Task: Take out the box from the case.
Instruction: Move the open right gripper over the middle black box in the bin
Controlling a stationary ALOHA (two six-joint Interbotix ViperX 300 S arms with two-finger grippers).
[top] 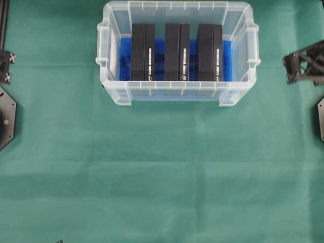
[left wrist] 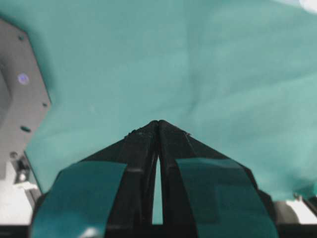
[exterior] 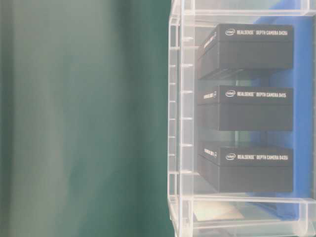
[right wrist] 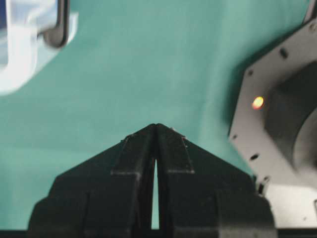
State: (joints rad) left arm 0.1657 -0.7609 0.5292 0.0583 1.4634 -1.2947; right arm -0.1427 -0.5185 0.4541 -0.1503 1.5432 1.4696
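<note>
Standing on edge in a tight row, three black rectangular cardboard boxes (top: 177, 52) fill the clear ribbed plastic case (top: 118, 92); the left gripper (left wrist: 158, 122) and right gripper (right wrist: 156, 125), jaws pressed together, empty, are well clear of the rim

This looks like a robotics lab. A table (top: 152, 177) is draped all over in plain green cloth, with black metal arm bases (top: 6, 119) bolted at its left and right edges. A clear plastic case (top: 177, 96) holds three black boxes (exterior: 254, 49) printed "RealSense Depth Camera", test equipment rather than household goods. A base plate (right wrist: 277, 99) shows a lit indicator lamp.
</note>
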